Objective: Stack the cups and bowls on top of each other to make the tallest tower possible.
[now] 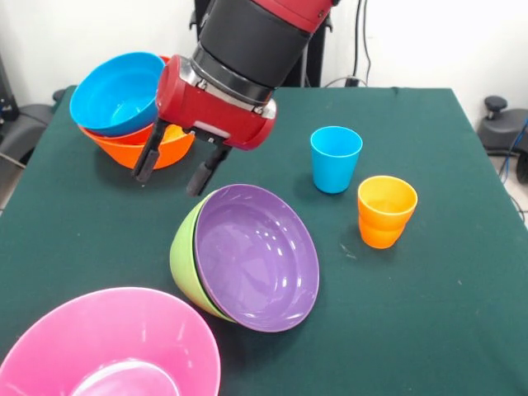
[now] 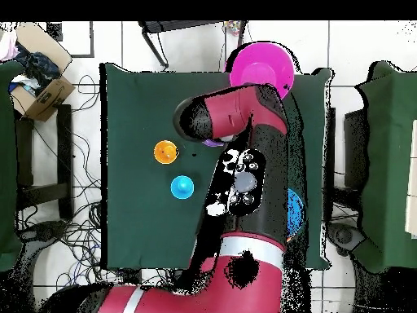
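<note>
My gripper (image 1: 174,170) is open and empty, hanging well above the table between the orange bowl and the purple bowl. A blue bowl (image 1: 117,91) sits tilted in the orange bowl (image 1: 165,150) at the far left. A purple bowl (image 1: 256,256) is nested in a green bowl (image 1: 183,247); both lie tipped on their side at the centre. A large pink bowl (image 1: 115,346) is at the near left, also in the overhead view (image 2: 262,67). A blue cup (image 1: 336,158) and an orange cup (image 1: 385,211) stand upright at right, the blue cup (image 2: 182,187) and orange cup (image 2: 165,151) in the overhead view too. The yellow cup is nested in the orange cup.
The dark green table (image 1: 429,313) ends at the left and right edges in the front view. A cardboard box (image 2: 41,85) and cables lie on the floor beside the table. My arm (image 2: 244,155) covers much of the table in the overhead view.
</note>
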You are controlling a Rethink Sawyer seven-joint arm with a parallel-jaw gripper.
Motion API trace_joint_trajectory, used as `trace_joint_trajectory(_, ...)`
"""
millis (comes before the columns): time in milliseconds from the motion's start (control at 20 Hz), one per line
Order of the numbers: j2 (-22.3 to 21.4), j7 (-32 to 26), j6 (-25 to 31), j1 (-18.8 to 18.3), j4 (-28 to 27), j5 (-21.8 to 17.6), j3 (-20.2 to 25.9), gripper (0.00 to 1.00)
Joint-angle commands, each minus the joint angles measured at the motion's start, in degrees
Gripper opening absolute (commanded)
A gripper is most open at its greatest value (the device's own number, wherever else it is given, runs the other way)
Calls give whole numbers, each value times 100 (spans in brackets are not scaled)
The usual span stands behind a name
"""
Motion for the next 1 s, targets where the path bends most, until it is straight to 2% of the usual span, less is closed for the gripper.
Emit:
trace_joint_trajectory(50, 328, 1004, -136, 181, 557, 162, 184, 100)
trace_joint_trajectory(650, 367, 975, -364, 126, 707, 395, 223, 100)
trace_joint_trajectory(1000, 408, 1199, -514, 223, 802, 571, 182, 100)
